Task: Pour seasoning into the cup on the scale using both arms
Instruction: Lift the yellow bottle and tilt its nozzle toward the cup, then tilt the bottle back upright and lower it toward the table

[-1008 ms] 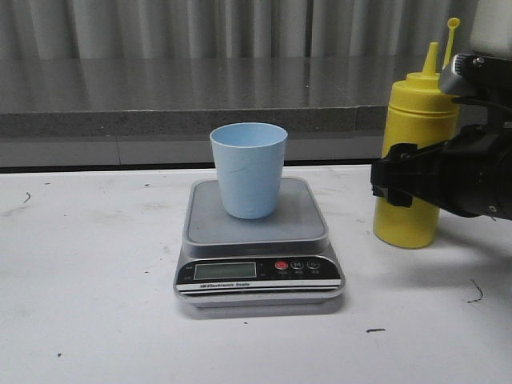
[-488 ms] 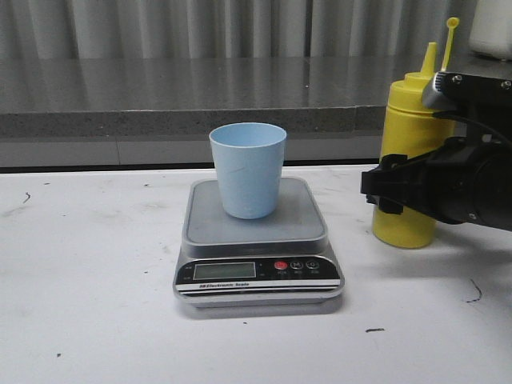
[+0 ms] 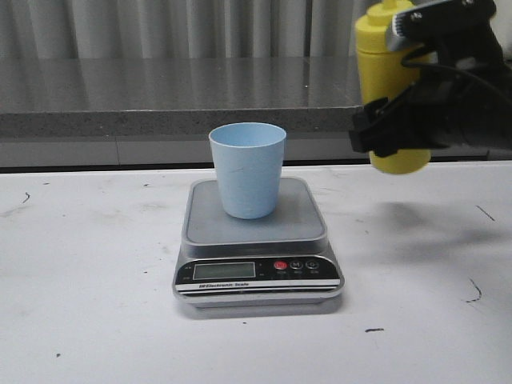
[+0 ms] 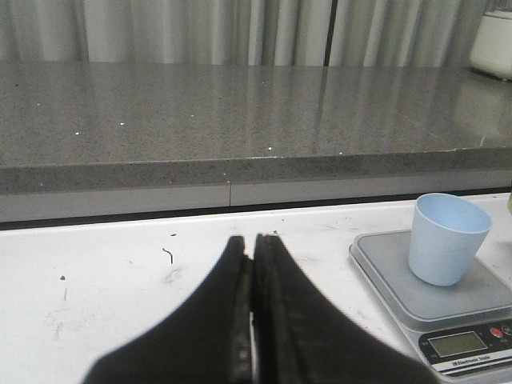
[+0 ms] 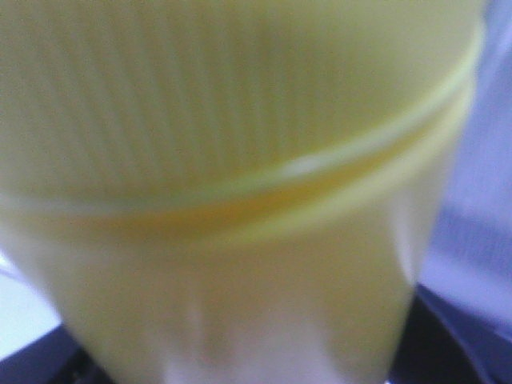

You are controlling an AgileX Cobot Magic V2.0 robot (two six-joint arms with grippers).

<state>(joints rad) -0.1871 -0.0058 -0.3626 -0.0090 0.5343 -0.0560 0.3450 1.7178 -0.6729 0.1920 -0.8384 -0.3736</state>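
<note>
The left hand (image 4: pixel 253 320) has its fingers pressed together with nothing between them. It hovers high over the bare white worktop (image 3: pixel 88 264), and the scale lies well off to its right.

The scale (image 3: pixel 258 240) sits at the middle of the worktop with its display facing the robot. The cup (image 3: pixel 248 170) stands upright on the grey platform, open end up. From this view no contents can be seen in it. Cup and scale are in the same place as one second ago.

The right hand (image 3: pixel 396 128) pinches the yellow bottle (image 3: pixel 384 64) around its lower body. In the right wrist view the bottle (image 5: pixel 232 184) fills the picture, blurred, so the fingers cannot be made out there.

Change: one second ago the bottle stood on the worktop, to the right of the scale, with the right hand closed around it. It is now lifted clear of the worktop and hangs above and to the right of the cup, well apart from it. The bottle is upright or nearly so. Its nozzle runs out of the top of the front view.

Assessment: the pick-up step appears complete and the carry toward the cup is under way. The bottle has not yet been brought over the cup mouth or tilted for pouring. Whether the nozzle cap is on cannot be told.
</note>
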